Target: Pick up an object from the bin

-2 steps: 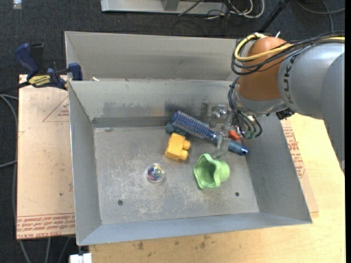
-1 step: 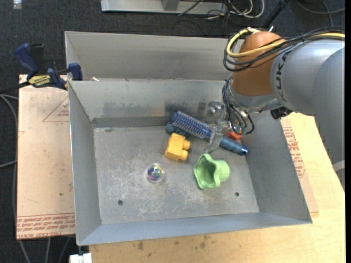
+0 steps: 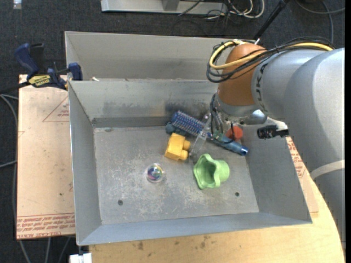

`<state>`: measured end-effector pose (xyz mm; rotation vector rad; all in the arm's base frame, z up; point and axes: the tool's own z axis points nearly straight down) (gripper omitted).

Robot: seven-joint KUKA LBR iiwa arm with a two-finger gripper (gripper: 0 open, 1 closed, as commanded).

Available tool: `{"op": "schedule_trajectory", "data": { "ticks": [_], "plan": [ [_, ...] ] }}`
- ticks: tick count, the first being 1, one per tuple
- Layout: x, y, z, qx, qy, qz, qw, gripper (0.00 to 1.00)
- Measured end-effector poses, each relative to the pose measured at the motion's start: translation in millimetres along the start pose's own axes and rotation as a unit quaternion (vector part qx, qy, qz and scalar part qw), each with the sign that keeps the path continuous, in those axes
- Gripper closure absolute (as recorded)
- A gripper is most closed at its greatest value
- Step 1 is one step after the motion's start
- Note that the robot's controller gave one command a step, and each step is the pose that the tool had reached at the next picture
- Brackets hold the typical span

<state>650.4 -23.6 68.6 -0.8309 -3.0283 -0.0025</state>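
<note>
A grey metal bin (image 3: 82,158) is seen from above, with several small things lying loose on its floor, of which 1 is to be picked. A yellow block (image 3: 177,147) near the middle is taken as the landmark. Just beyond it, toward the far wall, a blue bristled brush (image 3: 186,123) is laid. Nearer the viewer and to the block's right, a green cup-like shape (image 3: 210,171) is found. Nearer and to its left is a small clear ball (image 3: 154,173).

To the block's right, the gripper (image 3: 218,129) is held low over the floor, between the brush's end and a slim blue-handled tool (image 3: 235,146). Whether it is released or clenched cannot be told. Nothing is seen raised off the floor, so the pick is judged not yet done: 1 grasp and 1 lift are left.
</note>
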Motion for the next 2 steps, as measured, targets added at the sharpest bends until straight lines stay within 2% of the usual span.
{"op": "schedule_trajectory", "data": {
  "ticks": [1, 2],
  "plan": [
    [-0.2, 0.7, -0.2, 0.000, -0.0007, -0.002, 1.0000, 0.00],
    [-0.2, 0.7, -0.1, 0.000, -0.0006, -0.002, 1.0000, 1.00]
  ]
}}
